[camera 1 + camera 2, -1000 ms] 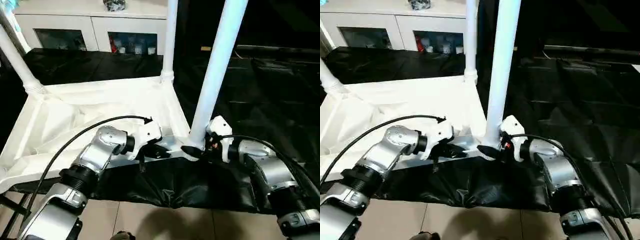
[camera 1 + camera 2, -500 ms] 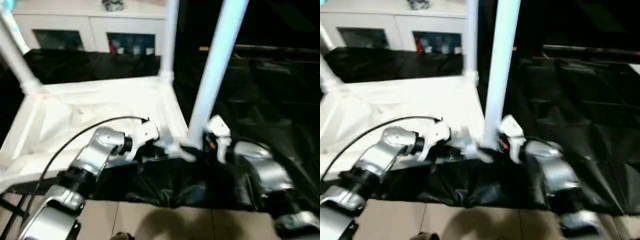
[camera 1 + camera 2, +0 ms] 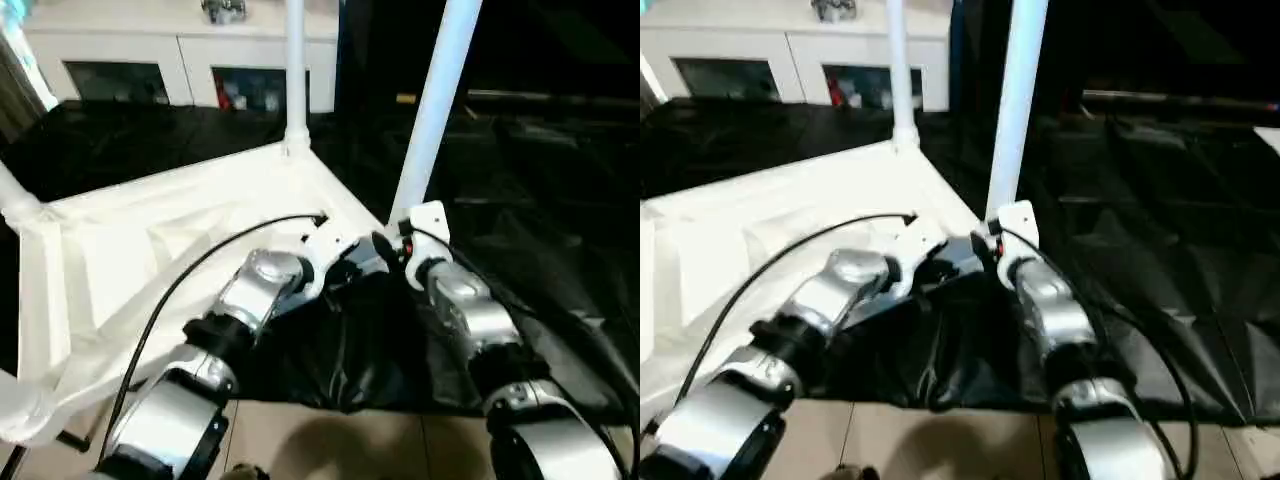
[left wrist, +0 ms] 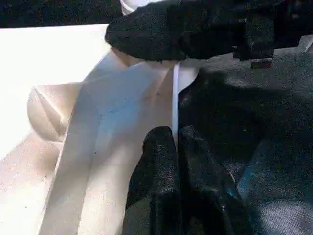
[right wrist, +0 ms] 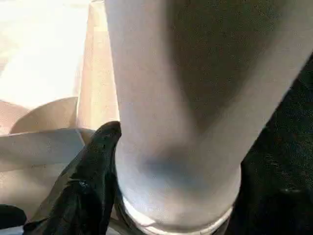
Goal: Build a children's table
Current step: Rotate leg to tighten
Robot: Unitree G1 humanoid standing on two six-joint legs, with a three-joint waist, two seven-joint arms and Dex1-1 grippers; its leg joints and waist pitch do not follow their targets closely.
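Two black-fingered grippers meet at the near corner of the upturned white tabletop (image 3: 150, 250). The left gripper (image 4: 175, 139) has its matte fingers pressed together on the thin plastic rim; the right gripper (image 3: 383, 245) is clamped around the base of a smooth tubular leg (image 3: 432, 110), one finger (image 5: 95, 161) lying against it while the other is hidden behind the tube. A second leg (image 3: 294, 75) rises at twelve o'clock, its top cut off. The tabletop lies on a work table (image 3: 560, 200) draped in wrinkled, glossy black sheeting, with white cabinets (image 3: 180, 70) behind at eleven o'clock.
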